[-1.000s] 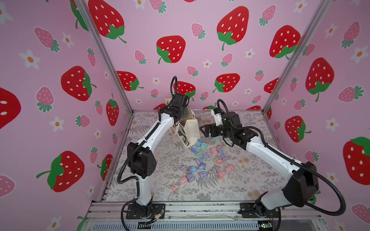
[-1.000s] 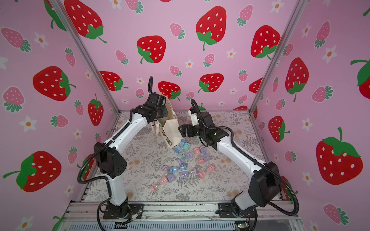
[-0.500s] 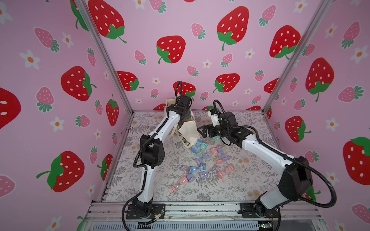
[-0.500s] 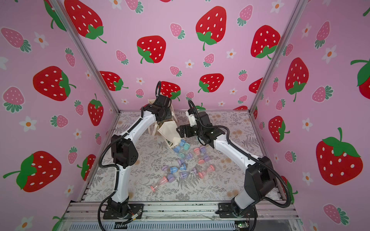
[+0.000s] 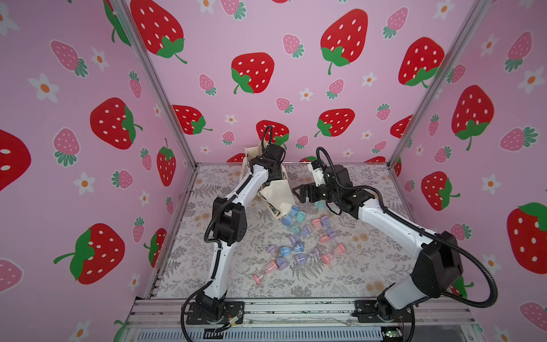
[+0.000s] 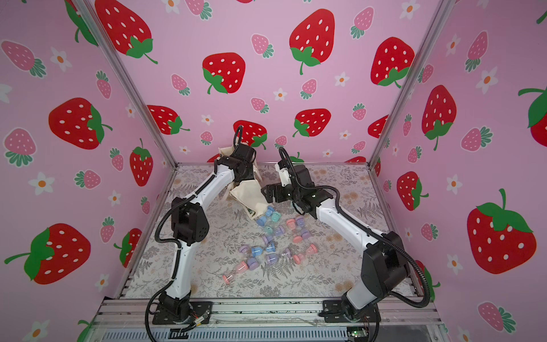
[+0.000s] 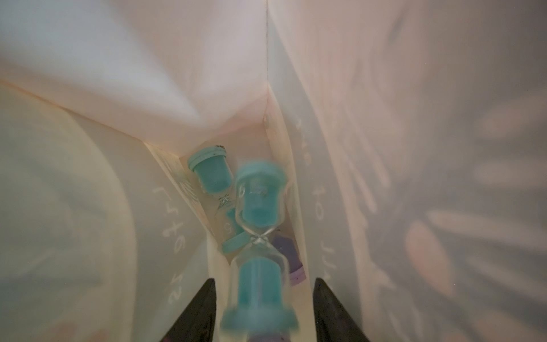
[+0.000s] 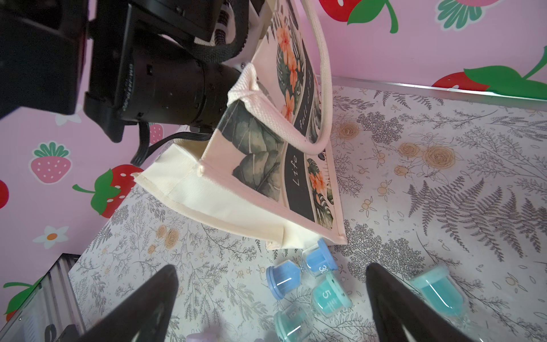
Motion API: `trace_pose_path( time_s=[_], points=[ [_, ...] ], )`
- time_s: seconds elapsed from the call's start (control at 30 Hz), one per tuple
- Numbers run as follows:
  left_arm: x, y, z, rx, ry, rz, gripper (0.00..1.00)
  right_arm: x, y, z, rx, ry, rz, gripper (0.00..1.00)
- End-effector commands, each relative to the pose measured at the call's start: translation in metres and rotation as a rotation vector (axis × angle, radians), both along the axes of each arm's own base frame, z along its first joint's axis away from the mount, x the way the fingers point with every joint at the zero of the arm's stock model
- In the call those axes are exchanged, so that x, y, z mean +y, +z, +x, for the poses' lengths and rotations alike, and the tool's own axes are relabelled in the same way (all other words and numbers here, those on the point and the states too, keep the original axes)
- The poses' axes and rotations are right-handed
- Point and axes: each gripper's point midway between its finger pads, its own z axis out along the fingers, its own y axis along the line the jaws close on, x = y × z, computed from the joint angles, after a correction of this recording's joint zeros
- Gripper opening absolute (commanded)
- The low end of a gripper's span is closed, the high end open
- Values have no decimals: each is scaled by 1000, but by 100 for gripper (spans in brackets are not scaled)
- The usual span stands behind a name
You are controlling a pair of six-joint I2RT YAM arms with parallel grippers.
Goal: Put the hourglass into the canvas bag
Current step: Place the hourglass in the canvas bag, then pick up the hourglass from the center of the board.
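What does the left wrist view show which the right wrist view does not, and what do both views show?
Only the left wrist view: the inside of the canvas bag, a blurred teal hourglass between the jaws of the open left gripper, and another teal hourglass deeper in.
Only the right wrist view: the bag's leafy print, a loop handle, the open right gripper, and hourglasses lying on the table.
Both: the same canvas bag.

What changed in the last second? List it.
The left gripper went down deeper into the canvas bag; its jaws now stand clear of the blurred teal hourglass, apparently just released. The bag, the open right gripper beside it and the loose hourglasses stayed about where they were.
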Motion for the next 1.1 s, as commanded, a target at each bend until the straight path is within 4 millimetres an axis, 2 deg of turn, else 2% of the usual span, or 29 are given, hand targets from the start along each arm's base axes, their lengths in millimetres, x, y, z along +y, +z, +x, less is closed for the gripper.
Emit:
trace_pose_path(
  time_s=[0.0, 0.17, 0.33, 0.5, 0.67, 0.77, 0.9, 1.07],
  points=[
    [-3, 15, -5, -1, -8, -5, 58, -4, 28, -1, -63, 2, 35, 99],
    [-5, 47, -9, -47, -29, -28, 62, -5, 34, -6, -61, 13, 39, 99],
    [-11, 93, -25, -113, -85, -53, 65, -8, 36, -17, -35, 34, 41, 99],
    [-15, 135, -53, -189, -141, -68, 65, -13, 33, -31, 3, 49, 35, 99],
    [-16, 160, -93, -240, -217, -59, 65, -21, 24, -47, 31, 55, 6, 99],
    [-15, 166, -124, -250, -267, -29, 65, -26, 14, -58, 55, 63, -20, 99],
    [-17, 162, -170, -271, -350, -24, 66, -29, -3, -75, 73, 83, -51, 99],
    [-14, 135, -225, -242, -416, -14, 66, -29, -34, -95, 112, 119, -104, 99]
  ],
)
